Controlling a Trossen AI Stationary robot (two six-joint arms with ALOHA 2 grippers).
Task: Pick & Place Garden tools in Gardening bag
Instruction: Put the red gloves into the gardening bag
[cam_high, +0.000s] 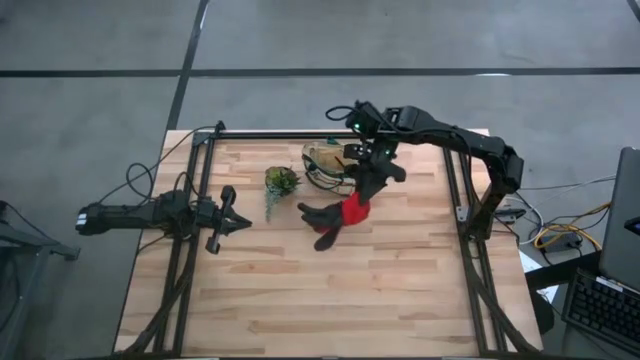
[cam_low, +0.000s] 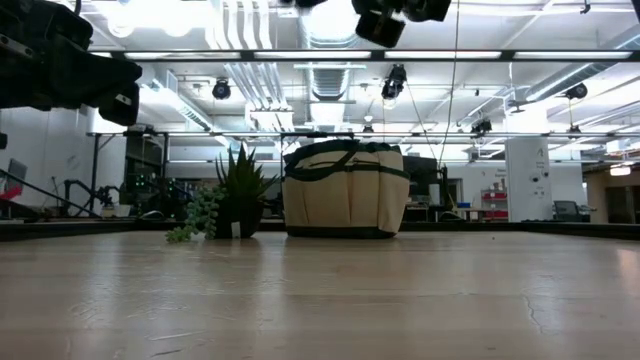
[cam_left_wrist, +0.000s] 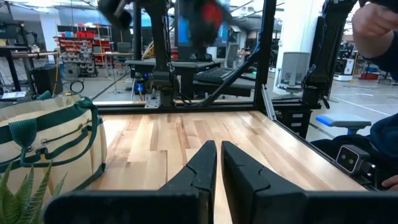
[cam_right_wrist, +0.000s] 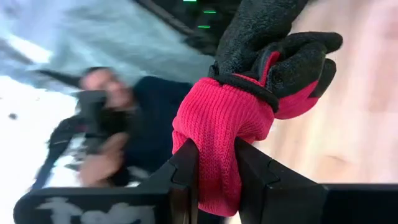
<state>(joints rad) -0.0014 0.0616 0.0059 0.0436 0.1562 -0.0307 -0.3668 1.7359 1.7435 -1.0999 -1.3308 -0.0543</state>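
Note:
The black-and-red pair of gloves (cam_high: 338, 216) hangs in the air, near and a little right of the tan gardening bag (cam_high: 325, 162) with green trim. My right gripper (cam_high: 362, 195) is shut on the gloves; the right wrist view shows them close up (cam_right_wrist: 267, 68). The bag stands upright on its base at the table's far side (cam_low: 345, 190). My left gripper (cam_high: 235, 222) waits, shut and empty, at the table's left (cam_left_wrist: 217, 163). No shears or wooden-handled tool show on the table. My right gripper pinches the gloves' red knit cuff (cam_right_wrist: 214, 140) between its two fingers. The fingers come from above, slanting down toward the table's near-left. The black fingers of the gloves (cam_right_wrist: 280, 43) hang past the fingertips, and the gloves are lifted clear of the table.
A small green potted plant (cam_high: 281, 182) stands just left of the bag (cam_low: 235, 195). A black metal frame (cam_high: 200, 150) runs along the table's left, right and far edges. Bare wood lies across the near half. A person sits at the table's near side.

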